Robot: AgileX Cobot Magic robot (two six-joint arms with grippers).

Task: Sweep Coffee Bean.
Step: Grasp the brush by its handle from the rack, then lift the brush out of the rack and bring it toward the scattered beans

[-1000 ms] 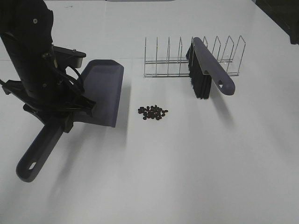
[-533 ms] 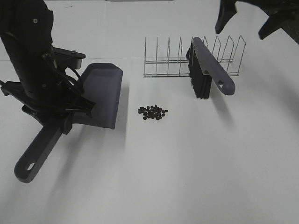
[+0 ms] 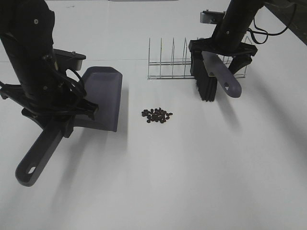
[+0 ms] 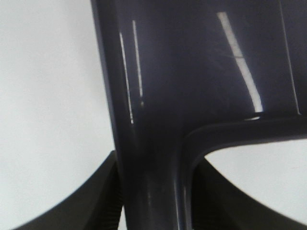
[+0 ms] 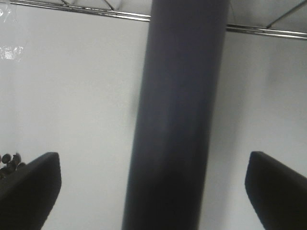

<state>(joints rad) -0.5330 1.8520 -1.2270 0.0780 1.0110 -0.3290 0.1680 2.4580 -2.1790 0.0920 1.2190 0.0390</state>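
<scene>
The coffee beans lie in a small dark cluster on the white table, just right of the dustpan's front edge. My left gripper is shut on the handle of the dark purple dustpan, whose pan rests on the table. The brush, with a purple handle and black bristles, leans against the wire rack. My right gripper is open, its fingers straddling the brush handle without touching it. A few beans show at the edge of the right wrist view.
The wire rack's empty slots stand left of the brush at the back. The dustpan's long handle sticks out toward the front left. Bare white table stretches in front of the beans.
My right arm came in from the top right and lowered over the brush handle. The dustpan shifted slightly left in my left gripper.
</scene>
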